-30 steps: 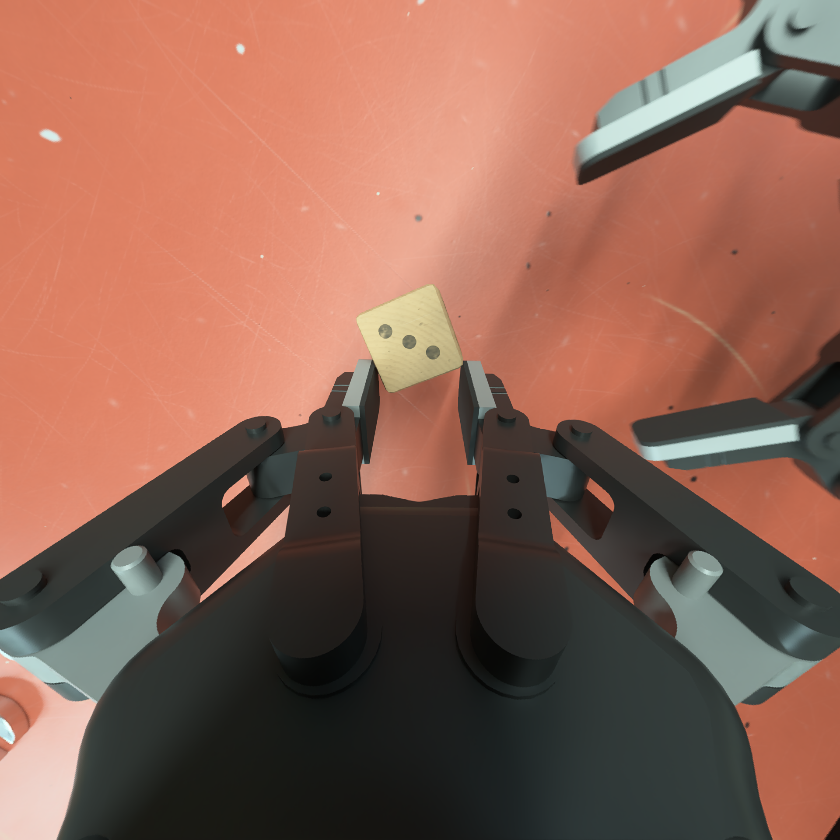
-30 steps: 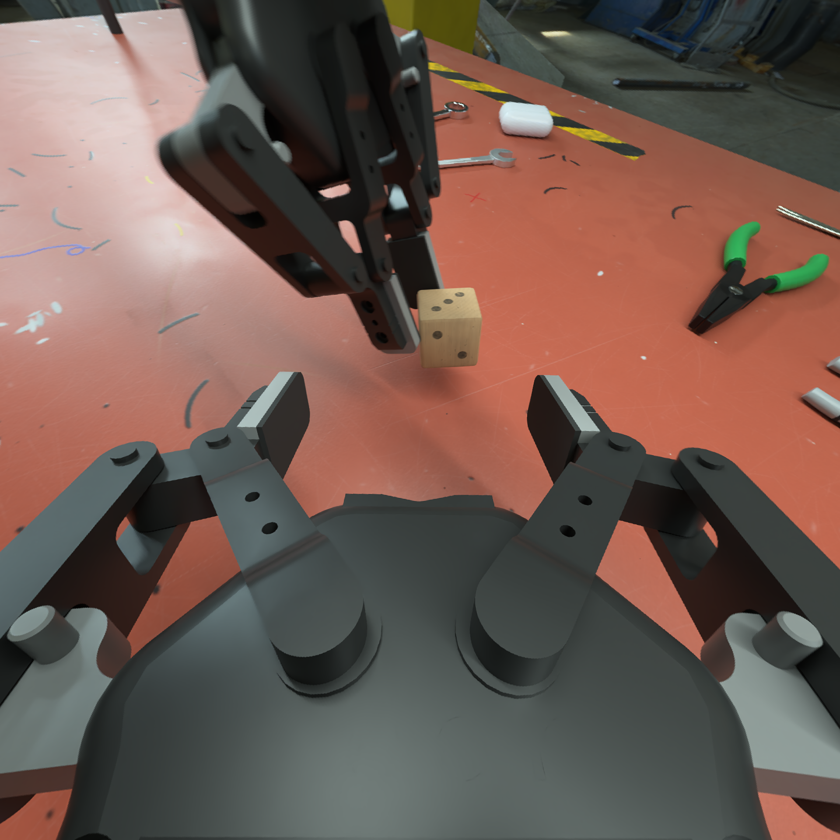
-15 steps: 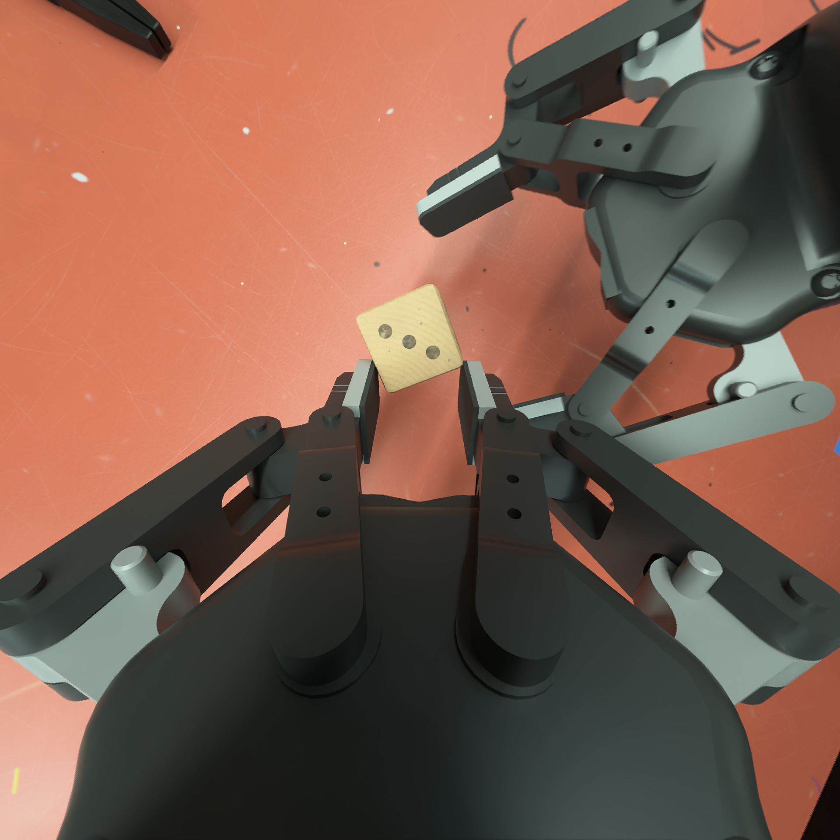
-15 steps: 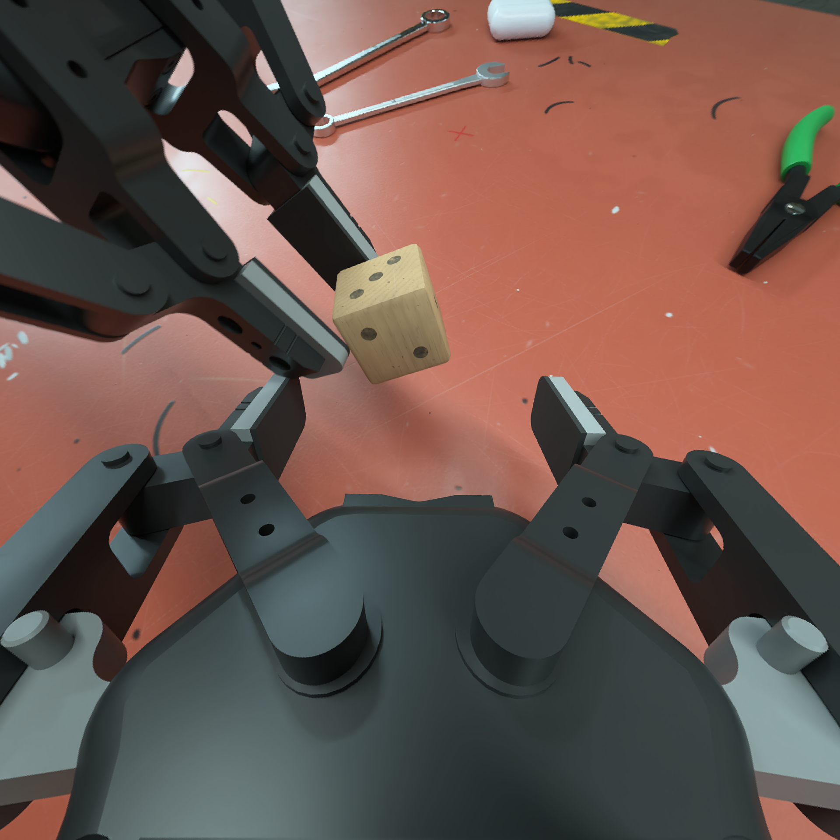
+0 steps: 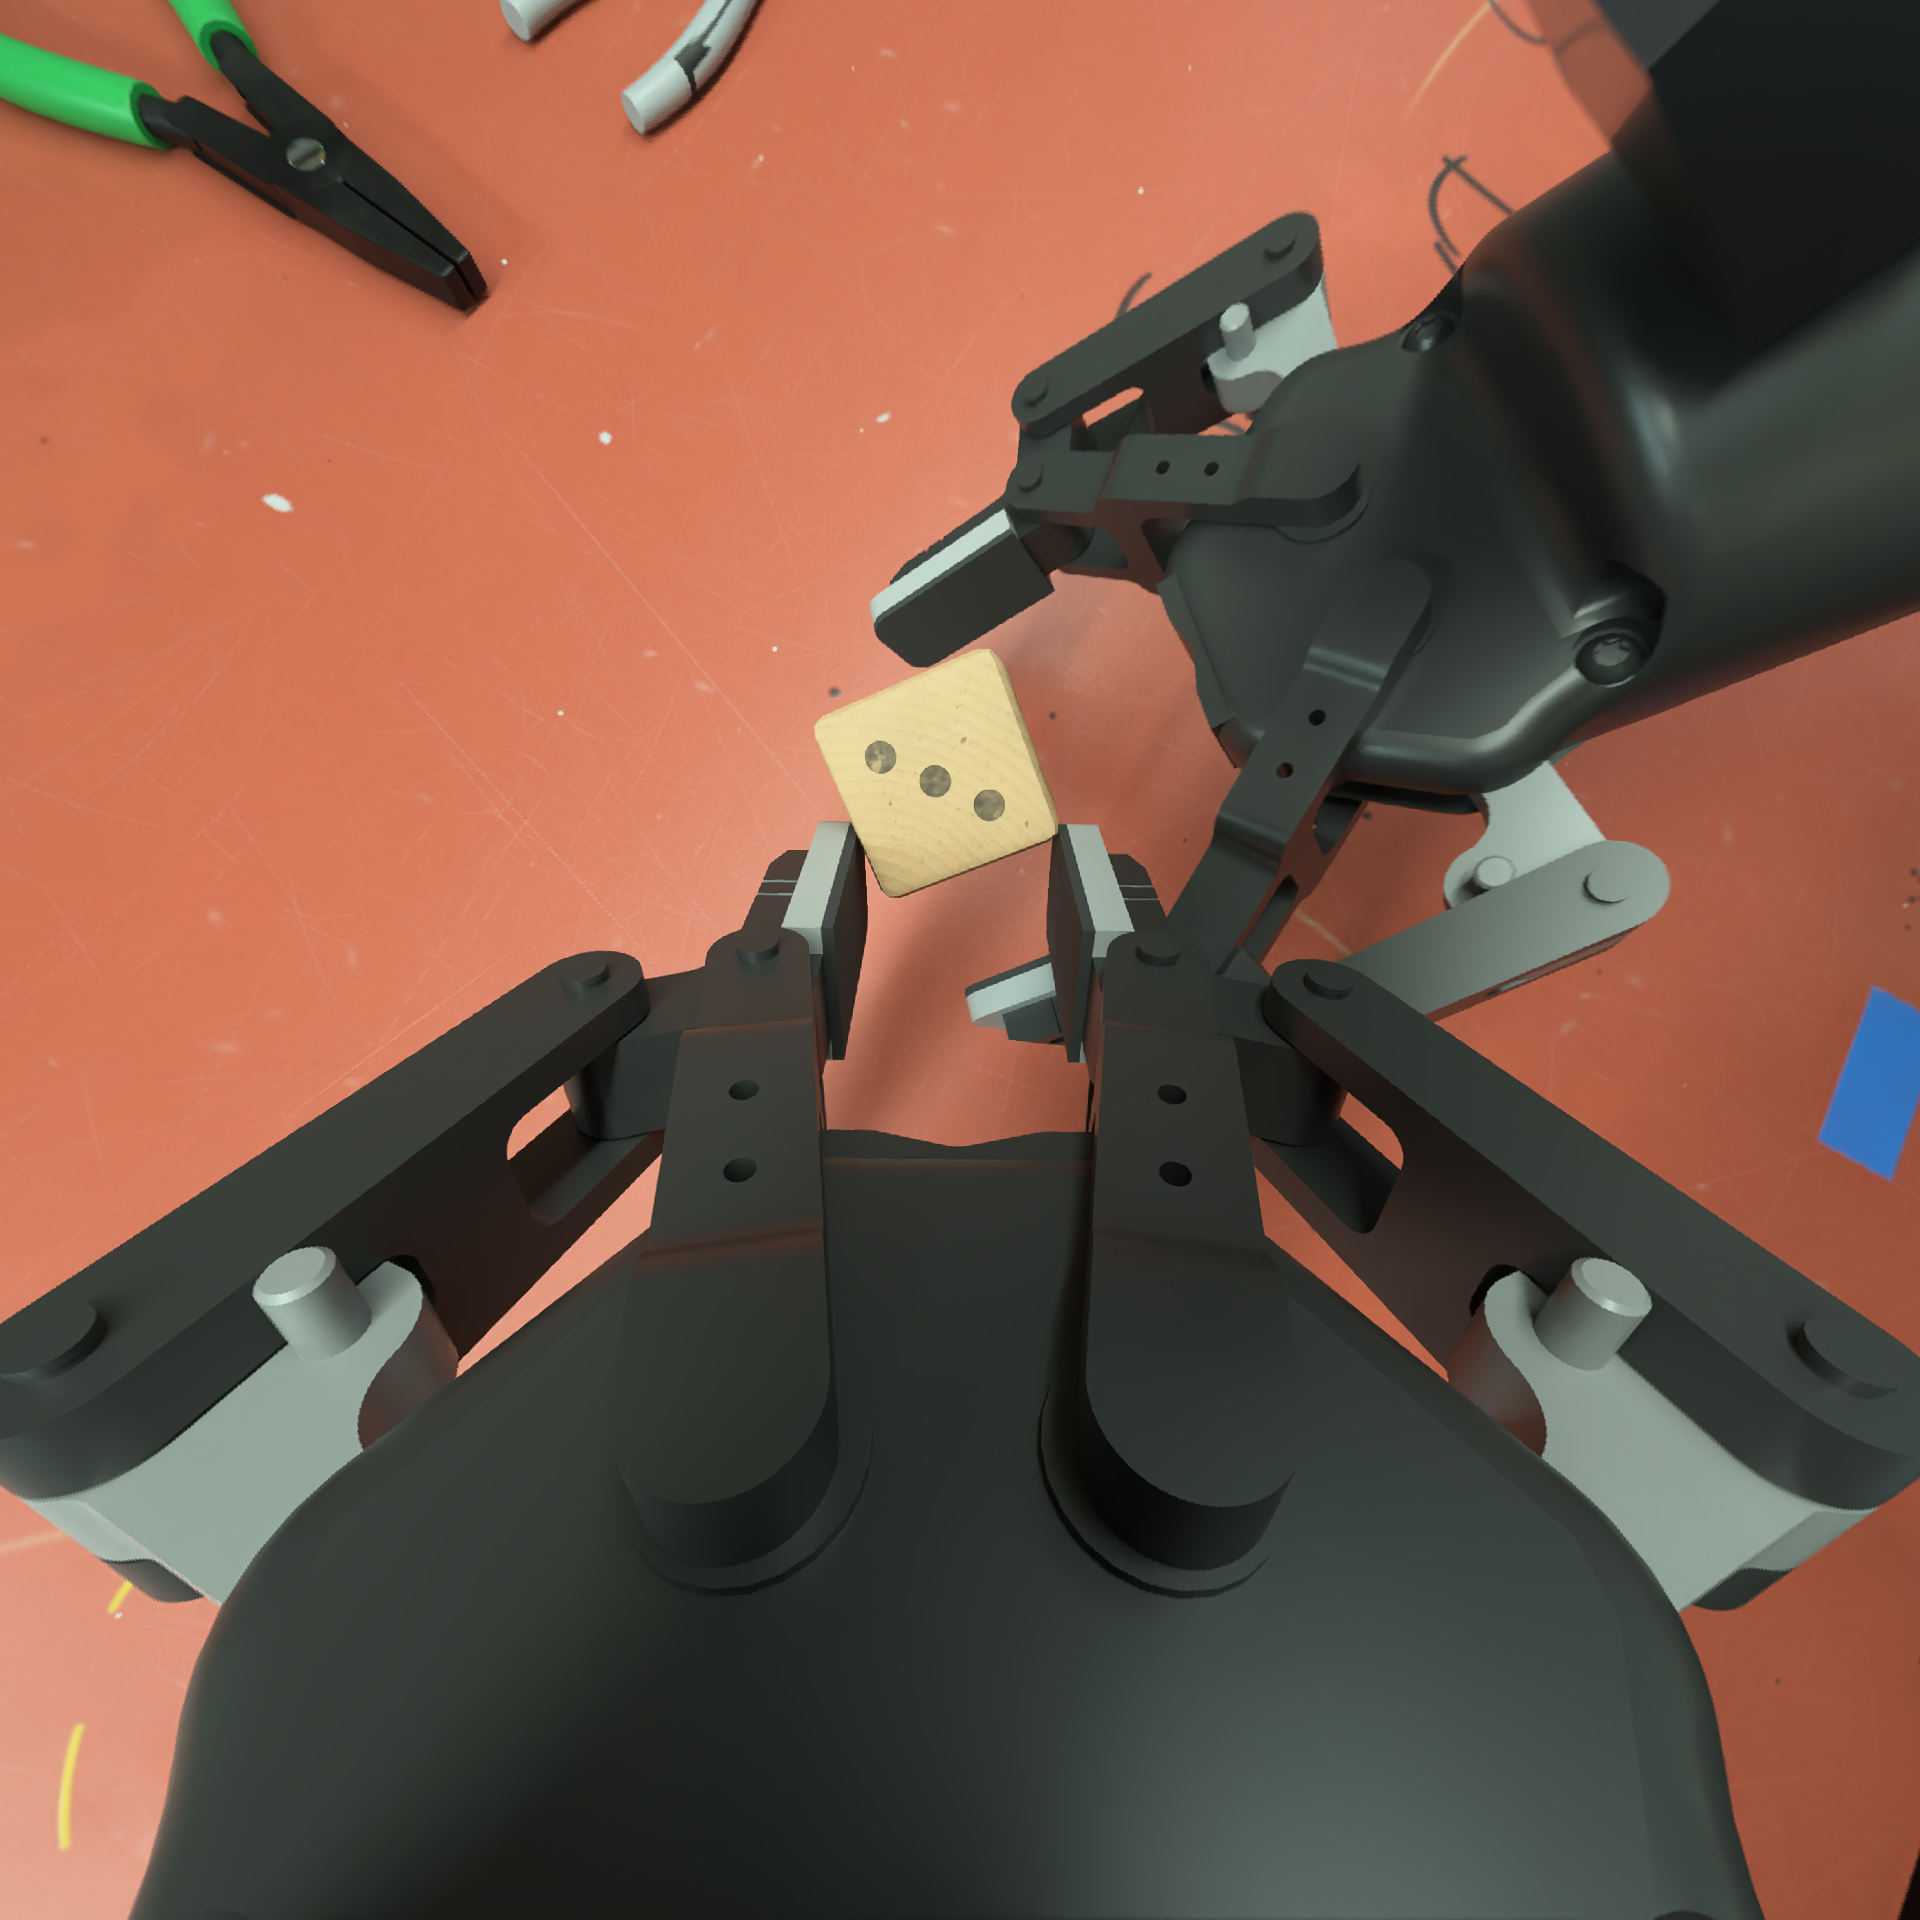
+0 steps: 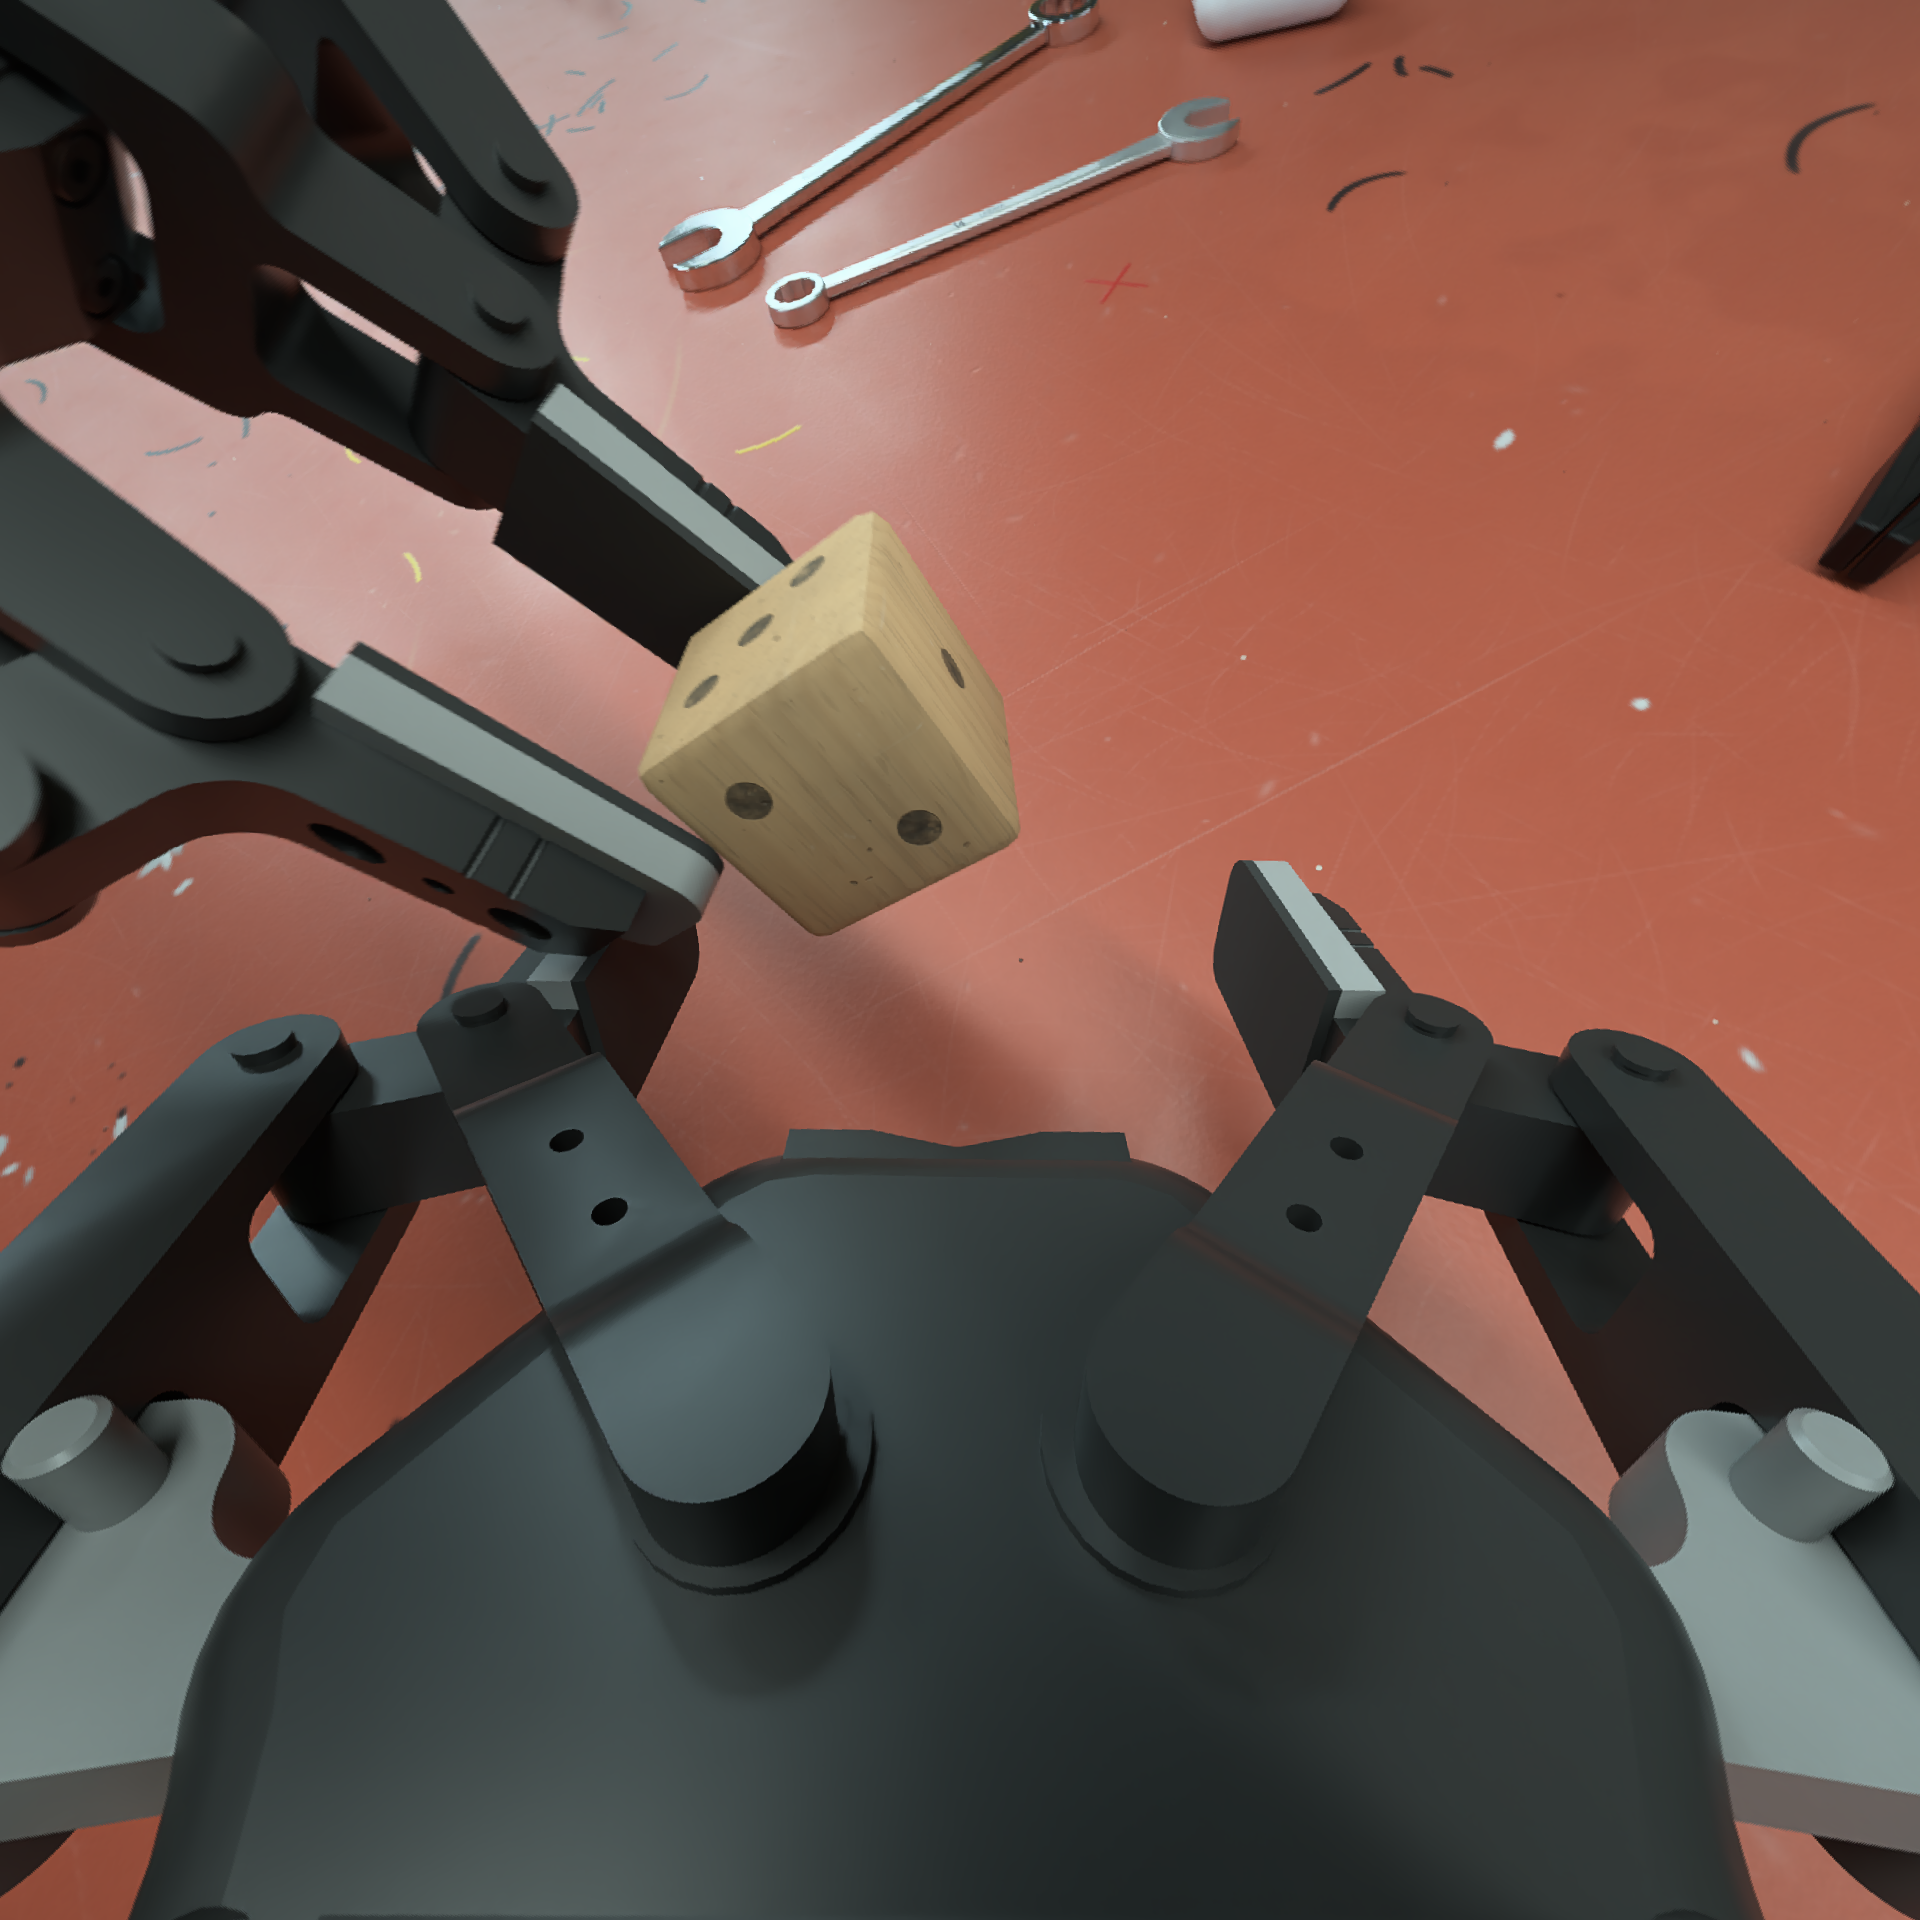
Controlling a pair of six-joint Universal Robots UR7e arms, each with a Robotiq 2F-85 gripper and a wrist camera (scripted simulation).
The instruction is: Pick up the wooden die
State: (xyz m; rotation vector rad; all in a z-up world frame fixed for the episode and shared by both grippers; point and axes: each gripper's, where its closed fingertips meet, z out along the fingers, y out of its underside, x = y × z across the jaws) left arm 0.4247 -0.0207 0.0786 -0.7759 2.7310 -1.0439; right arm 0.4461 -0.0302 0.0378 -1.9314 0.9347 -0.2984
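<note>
Both fingers of the left hand (image 5: 956, 868) are clamped on the wooden die (image 5: 935, 788), gripping only its near edge, three-pip face toward the wrist camera. Over the last second the die has gone from hanging low over the tabletop (image 5: 416, 675) to being carried well clear of it; its shadow in the right wrist view sits apart from it, so the pick itself looks done. Grip is shallow, so slip is the risk I'd watch. Right hand (image 6: 977, 935) has closed in, jaws spread wide and empty, die now just ahead of its fingertips, likely a handover or support. Further out: green-handled pliers (image 5: 260, 156), two combination wrenches (image 6: 935, 145), blue tape patch (image 5: 1875, 1081).
</note>
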